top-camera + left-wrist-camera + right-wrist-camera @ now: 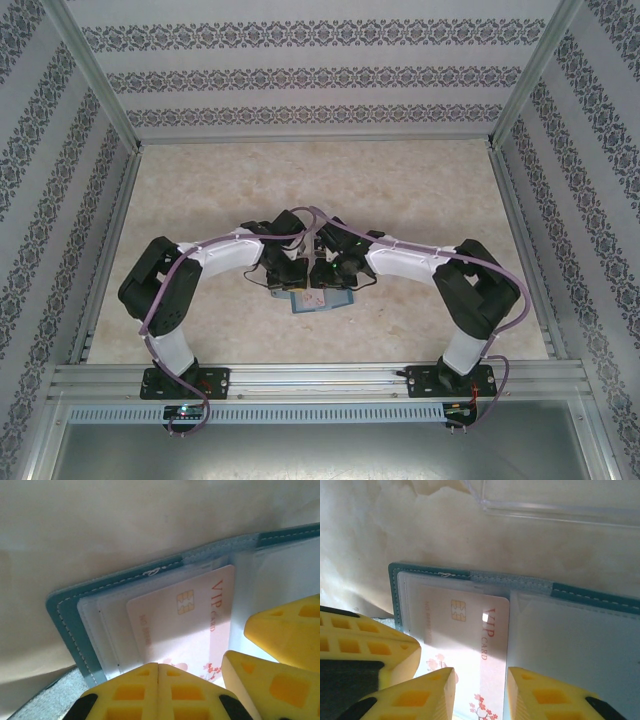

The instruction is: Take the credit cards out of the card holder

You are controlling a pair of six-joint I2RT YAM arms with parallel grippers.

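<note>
The teal card holder (322, 301) lies open and flat on the table below both wrists, its stitched edge (65, 625) framing clear sleeves. A pale pink credit card (185, 625) with a gold chip and "VIP CARD" lettering sits in the left panel's sleeve, its right edge near the fold (470, 630). My left gripper (159, 672) is shut, its tips meeting over the left edge of that card with nothing between them. My right gripper (480, 677) stands open just above the card's right part, one finger over the card and the other at its right edge by the fold. The right panel (570, 640) shows empty-looking pale sleeves.
A clear plastic tray (560, 505) lies on the table just beyond the holder. Both grippers crowd together above it: the right one's fingers (285, 625) in the left wrist view, the left one's fingers (365, 640) in the right wrist view. Patterned walls enclose the beige tabletop (200, 200).
</note>
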